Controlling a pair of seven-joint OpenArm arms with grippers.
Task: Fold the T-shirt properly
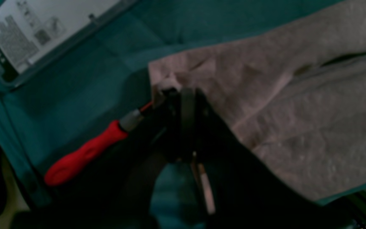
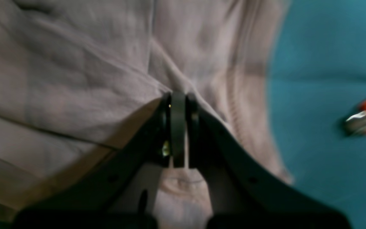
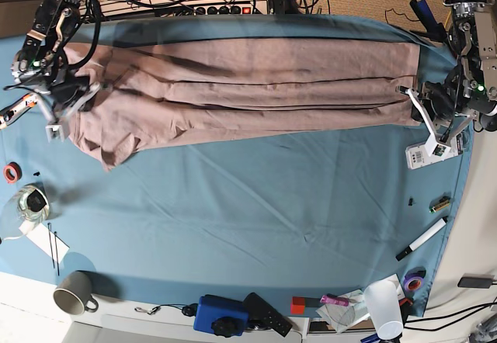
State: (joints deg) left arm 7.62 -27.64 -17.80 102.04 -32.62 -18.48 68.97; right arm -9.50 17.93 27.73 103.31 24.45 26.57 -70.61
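Observation:
The dusty pink-beige T-shirt (image 3: 248, 87) lies stretched sideways across the far part of the blue table cloth (image 3: 256, 211), folded lengthwise into a long band. My left gripper (image 1: 178, 95) is shut on a corner of the T-shirt (image 1: 297, 105); in the base view my left gripper (image 3: 413, 95) is at the cloth's right end. My right gripper (image 2: 178, 97) is shut on gathered fabric of the T-shirt (image 2: 75, 73), which puckers at its tips. In the base view my right gripper (image 3: 74, 95) is at the shirt's left end, where a sleeve hangs crumpled.
A red-handled screwdriver (image 1: 87, 152) lies beside my left gripper. An orange-handled tool (image 3: 17, 109) lies left of the shirt. A white card (image 3: 425, 153), marker (image 3: 423, 238), mug (image 3: 74, 300), white cup (image 3: 384, 304), blue device (image 3: 221, 316) and glass jar (image 3: 29, 202) line the edges.

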